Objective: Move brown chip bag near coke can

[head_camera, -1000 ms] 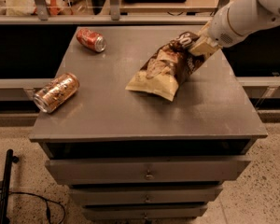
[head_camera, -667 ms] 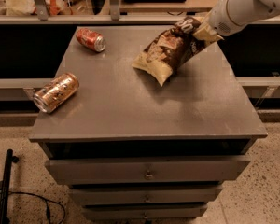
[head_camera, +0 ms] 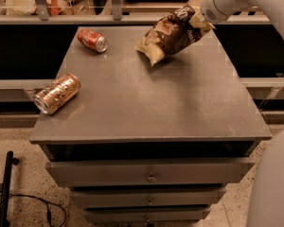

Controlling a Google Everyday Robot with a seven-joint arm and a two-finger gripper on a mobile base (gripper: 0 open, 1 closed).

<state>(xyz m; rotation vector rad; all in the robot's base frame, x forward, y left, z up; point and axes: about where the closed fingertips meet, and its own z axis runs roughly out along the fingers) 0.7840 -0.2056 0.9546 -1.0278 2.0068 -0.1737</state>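
Observation:
The brown chip bag [head_camera: 170, 34], dark brown and cream-tan, hangs tilted in the air above the back right of the grey cabinet top [head_camera: 151, 103], its lower corner pointing down-left. My gripper [head_camera: 202, 23] is at the upper right and is shut on the bag's top right end; the white arm comes in from the right. The coke can [head_camera: 92, 39], red with a silver end, lies on its side at the back left of the top, well left of the bag.
A larger copper-orange patterned can [head_camera: 57, 93] lies on its side at the left edge of the top. Drawers [head_camera: 149, 174] fill the cabinet front. A shelf and rail run behind. A black cable lies on the floor at the lower left.
The gripper has lifted the chip bag off the cabinet top and carried it up and back; the bag now hangs in the air. Both cans have stayed put.

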